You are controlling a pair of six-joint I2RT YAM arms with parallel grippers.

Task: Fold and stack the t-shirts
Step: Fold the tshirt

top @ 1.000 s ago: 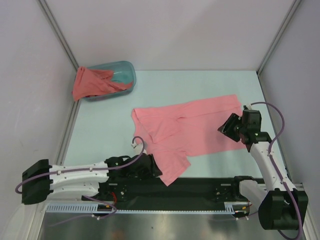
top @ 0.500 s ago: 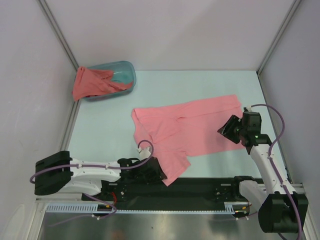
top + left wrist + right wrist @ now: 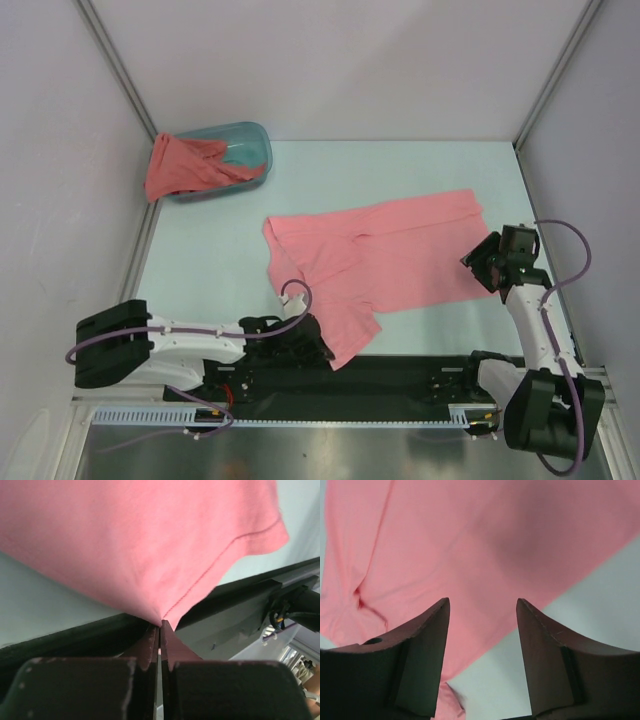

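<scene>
A light salmon-pink t-shirt point(image 3: 375, 255) lies spread on the table, one corner hanging toward the near edge. My left gripper point(image 3: 322, 348) is shut on that near corner; the left wrist view shows the fabric point(image 3: 150, 545) pinched at the closed tips of the left gripper point(image 3: 160, 626). My right gripper point(image 3: 480, 262) is open above the shirt, just inside its right edge, jaws apart over the hem and bare table, as the right wrist view shows around the right gripper point(image 3: 482, 602) and shirt point(image 3: 470, 540). A darker coral-red t-shirt point(image 3: 185, 165) drapes over the tub.
A teal translucent tub point(image 3: 245, 150) stands at the back left corner. Side walls close in left and right. A black rail point(image 3: 420, 375) runs along the near table edge between the arm bases.
The left gripper has closed on the shirt's near corner. The right gripper has moved to the right, still over the shirt, and opened a little wider.
</scene>
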